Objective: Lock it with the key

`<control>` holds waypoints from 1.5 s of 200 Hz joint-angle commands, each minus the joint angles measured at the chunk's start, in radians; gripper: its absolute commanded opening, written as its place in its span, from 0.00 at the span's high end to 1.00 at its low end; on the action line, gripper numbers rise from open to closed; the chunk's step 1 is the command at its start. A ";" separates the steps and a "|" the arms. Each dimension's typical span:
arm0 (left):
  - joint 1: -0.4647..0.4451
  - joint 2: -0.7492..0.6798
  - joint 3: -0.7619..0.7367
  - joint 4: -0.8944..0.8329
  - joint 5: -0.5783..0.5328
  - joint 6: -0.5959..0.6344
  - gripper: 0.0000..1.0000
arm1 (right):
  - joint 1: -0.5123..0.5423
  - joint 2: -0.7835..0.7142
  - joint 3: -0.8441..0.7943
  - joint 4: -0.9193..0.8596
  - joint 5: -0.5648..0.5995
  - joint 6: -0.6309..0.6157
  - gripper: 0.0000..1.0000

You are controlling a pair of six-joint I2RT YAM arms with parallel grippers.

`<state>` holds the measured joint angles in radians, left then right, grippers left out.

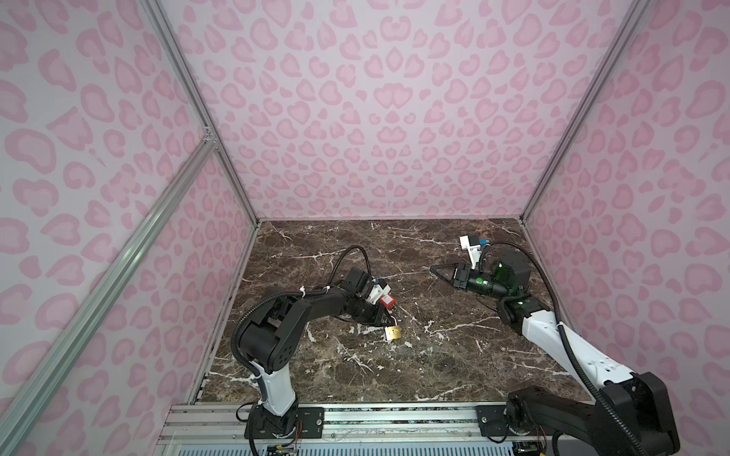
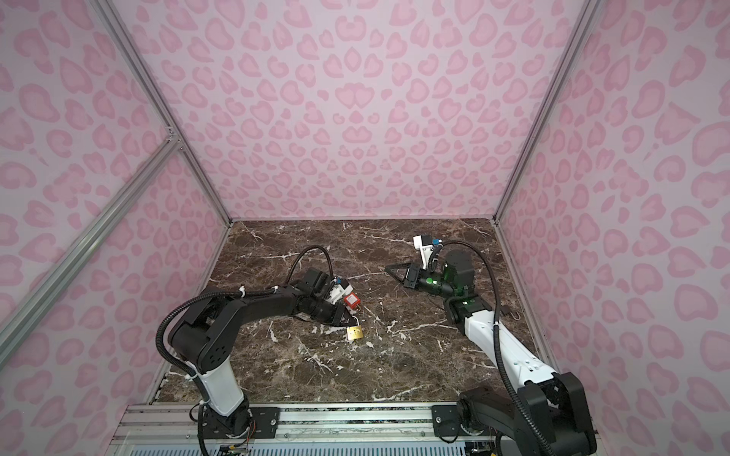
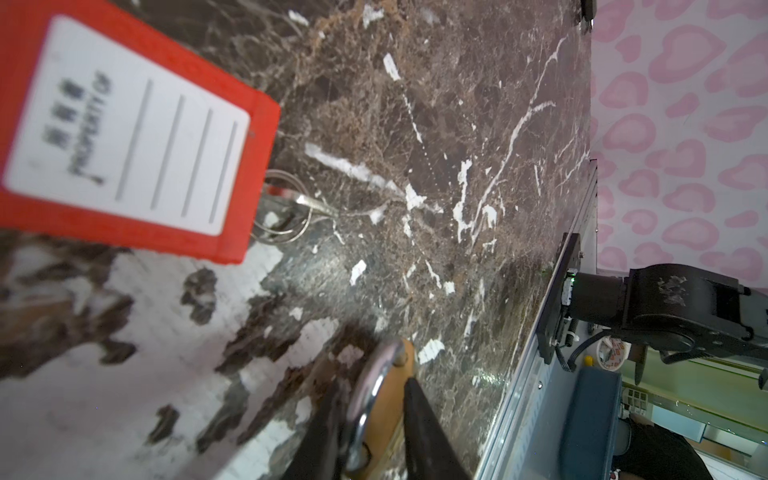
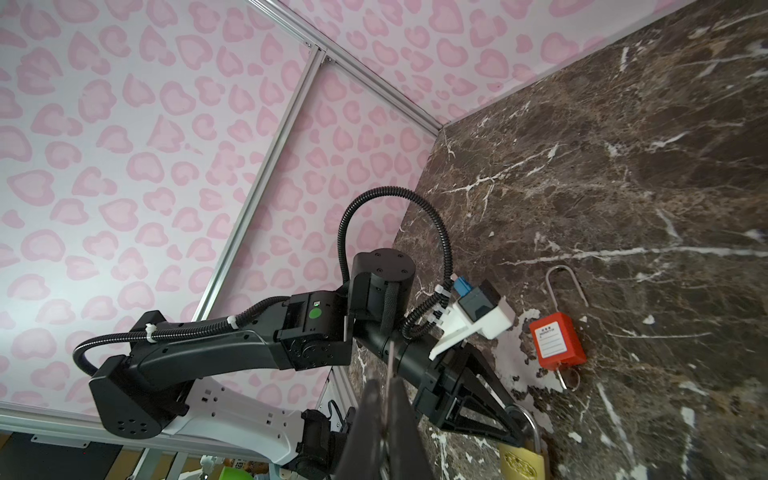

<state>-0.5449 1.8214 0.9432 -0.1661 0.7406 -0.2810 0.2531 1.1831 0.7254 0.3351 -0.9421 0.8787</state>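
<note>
A brass padlock [image 1: 394,333] [image 2: 355,333] [image 4: 521,463] lies on the marble table, left of centre. My left gripper [image 1: 389,318] [image 2: 350,318] [image 3: 372,390] is down at its silver shackle [image 3: 374,386], jaws slightly open on either side of it, with the brass body [image 3: 395,399] showing in the gap. A red padlock [image 1: 388,301] [image 2: 351,301] [image 3: 124,137] [image 4: 557,340] with a long shackle lies just behind; a key ring [image 3: 286,208] sits at its base. My right gripper [image 1: 431,268] [image 2: 387,269] [image 4: 384,380] hovers further back, shut on a thin key [image 4: 390,357] seen edge-on.
Pink patterned walls close in the table on three sides. An aluminium rail [image 1: 355,414] carrying both arm bases runs along the front edge. The left arm's elbow [image 1: 272,327] rises over the table's left side. A small dark padlock [image 2: 514,314] lies near the right wall.
</note>
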 commanded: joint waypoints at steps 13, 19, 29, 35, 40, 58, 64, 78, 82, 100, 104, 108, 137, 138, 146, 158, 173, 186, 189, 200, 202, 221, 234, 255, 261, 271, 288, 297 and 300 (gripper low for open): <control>0.000 0.013 0.016 0.004 0.007 0.017 0.65 | -0.001 -0.006 -0.004 -0.014 0.005 -0.017 1.00; 0.000 0.016 0.020 0.005 0.007 0.015 0.59 | -0.001 -0.007 -0.004 -0.016 0.006 -0.018 1.00; 0.000 0.019 0.021 0.006 0.008 0.012 0.55 | -0.001 -0.007 -0.007 -0.018 0.006 -0.020 1.00; -0.001 0.021 0.022 0.008 0.009 0.010 0.54 | -0.001 -0.007 -0.008 -0.019 0.008 -0.021 1.00; -0.002 0.022 0.023 0.010 0.009 0.007 0.53 | -0.002 -0.008 -0.012 -0.020 0.009 -0.022 1.00; -0.001 0.024 0.029 0.012 0.006 0.003 0.51 | -0.002 -0.011 -0.018 -0.019 0.012 -0.023 1.00; -0.001 0.024 0.031 0.013 0.004 0.002 0.50 | 0.000 -0.011 -0.020 -0.020 0.013 -0.024 1.00; -0.003 0.026 0.040 0.013 0.009 -0.002 0.48 | -0.002 -0.014 -0.024 -0.024 0.014 -0.027 1.00; -0.003 0.026 0.041 0.013 0.010 -0.002 0.48 | -0.001 -0.014 -0.025 -0.026 0.014 -0.029 1.00; -0.005 0.034 0.055 0.007 0.015 -0.004 0.46 | -0.001 -0.018 -0.029 -0.029 0.014 -0.032 1.00; -0.006 0.035 0.057 0.007 0.014 -0.005 0.46 | -0.002 -0.019 -0.028 -0.029 0.013 -0.032 1.00; -0.006 0.037 0.059 0.005 0.014 -0.004 0.46 | -0.002 -0.019 -0.030 -0.028 0.013 -0.032 1.00; -0.006 0.043 0.062 0.001 0.011 -0.003 0.45 | -0.002 -0.020 -0.032 -0.035 0.015 -0.038 1.00; -0.006 0.043 0.063 0.001 0.010 -0.003 0.45 | -0.002 -0.020 -0.032 -0.035 0.015 -0.039 1.00; -0.006 0.040 0.062 -0.001 0.007 -0.003 0.45 | -0.003 -0.020 -0.032 -0.040 0.017 -0.043 1.00; -0.006 0.033 0.057 0.000 -0.002 -0.006 0.45 | -0.004 -0.021 -0.031 -0.062 0.024 -0.060 1.00; -0.006 0.015 0.052 0.004 -0.017 -0.012 0.45 | 0.000 -0.029 -0.021 -0.147 0.066 -0.146 1.00; -0.004 -0.006 0.046 0.006 -0.027 -0.024 0.45 | 0.023 -0.049 -0.005 -0.298 0.180 -0.300 1.00; -0.005 -0.012 0.044 0.009 -0.029 -0.027 0.44 | 0.035 -0.056 -0.001 -0.325 0.215 -0.340 1.00; -0.003 -0.040 0.034 0.018 -0.042 -0.042 0.45 | 0.094 -0.085 -0.007 -0.411 0.368 -0.488 1.00; -0.002 -0.046 0.033 0.019 -0.044 -0.044 0.45 | 0.109 -0.091 -0.009 -0.421 0.399 -0.516 1.00; 0.016 -0.115 0.021 0.005 -0.081 -0.064 0.45 | 0.257 -0.127 -0.047 -0.447 0.628 -0.749 1.00; 0.038 -0.176 0.006 0.006 -0.098 -0.087 0.45 | 0.342 -0.149 -0.099 -0.394 0.742 -0.851 1.00; 0.078 -0.277 -0.016 0.003 -0.122 -0.120 0.44 | 0.454 -0.166 -0.195 -0.284 0.893 -0.989 1.00; 0.089 -0.305 -0.020 0.001 -0.127 -0.126 0.44 | 0.480 -0.162 -0.219 -0.252 0.923 -1.019 1.00; 0.107 -0.344 -0.028 -0.005 -0.131 -0.133 0.44 | 0.519 -0.151 -0.260 -0.199 0.964 -1.063 1.00; 0.131 -0.396 -0.046 -0.011 -0.135 -0.144 0.44 | 0.582 -0.111 -0.297 -0.123 1.023 -1.115 1.00; 0.139 -0.417 -0.057 -0.011 -0.133 -0.148 0.44 | 0.619 -0.087 -0.291 -0.109 1.070 -1.136 1.00; 0.140 -0.424 -0.061 -0.011 -0.132 -0.149 0.44 | 0.628 -0.079 -0.291 -0.103 1.088 -1.148 1.00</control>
<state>-0.4217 1.4464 0.9031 -0.1638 0.6201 -0.4034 0.8154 1.0637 0.4450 0.0925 -0.0452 -0.1200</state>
